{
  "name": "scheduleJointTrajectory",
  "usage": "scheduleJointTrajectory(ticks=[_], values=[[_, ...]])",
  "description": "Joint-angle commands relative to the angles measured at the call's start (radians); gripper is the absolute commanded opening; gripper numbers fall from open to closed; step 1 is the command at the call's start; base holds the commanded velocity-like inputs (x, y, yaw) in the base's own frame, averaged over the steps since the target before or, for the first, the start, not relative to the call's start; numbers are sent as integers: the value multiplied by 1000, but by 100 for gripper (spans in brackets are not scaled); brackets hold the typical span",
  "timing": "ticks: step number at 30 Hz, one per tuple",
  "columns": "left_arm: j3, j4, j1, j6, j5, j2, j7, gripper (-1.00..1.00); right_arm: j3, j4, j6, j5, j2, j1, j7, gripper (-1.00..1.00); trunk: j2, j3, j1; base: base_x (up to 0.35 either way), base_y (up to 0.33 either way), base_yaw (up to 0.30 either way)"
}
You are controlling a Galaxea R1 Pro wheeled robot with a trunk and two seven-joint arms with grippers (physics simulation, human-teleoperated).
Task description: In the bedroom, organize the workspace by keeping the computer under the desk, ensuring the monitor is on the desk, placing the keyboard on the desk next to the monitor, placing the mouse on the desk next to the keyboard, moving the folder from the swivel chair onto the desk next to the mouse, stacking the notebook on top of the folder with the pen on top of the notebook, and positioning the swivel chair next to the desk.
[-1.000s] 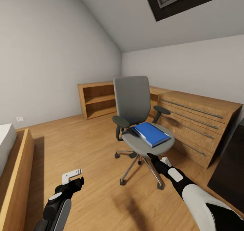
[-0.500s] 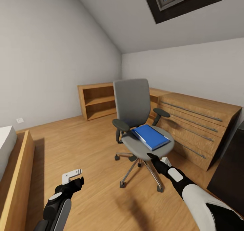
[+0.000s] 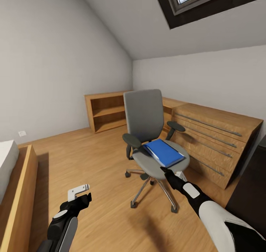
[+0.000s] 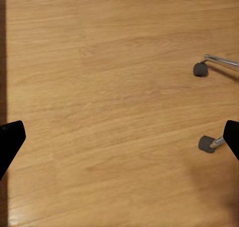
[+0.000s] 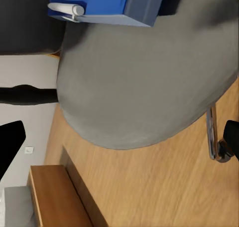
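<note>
The grey swivel chair stands mid-room on the wood floor, and the blue folder lies flat on its seat. My right gripper is open, just in front of and slightly below the seat's front edge. In the right wrist view this gripper has its jaws wide apart below the seat, with the folder beyond. My left gripper hangs open over bare floor, left of the chair's base. In the left wrist view it is spread wide, with two casters off to one side. The black desk shows at the right edge.
A light wooden chest of drawers stands right behind the chair. A low wooden shelf unit lines the far wall. A wooden bed frame runs along the left. Open floor lies between the bed and the chair.
The whole picture has slid down a little, so the camera moved. The chair seat's front edge now sits closer to my right gripper. Both grippers keep their pose.
</note>
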Motion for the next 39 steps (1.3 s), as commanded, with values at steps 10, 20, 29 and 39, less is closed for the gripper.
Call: scheduleJointTrajectory(ticks=[10,20,29,39], values=[[-1,-1,0,3,10,-1,11,100,-6,-3,11,-6,0,0,0,100,70,30,-39,-62,0,0],[0,-1,-1,3,10,-1,11,100,-6,-2,10,-6,-1,0,1,100,140,62,-77,-290,0,0],[-1,0,0,6,11,-1,11,100,-6,-3,8,-6,1,0,-1,100,203,90,-111,-327,0,0],[-31,74,0,2,10,-1,13,100,-1,-2,-24,0,1,0,1,100,273,125,-150,-24,0,-134]])
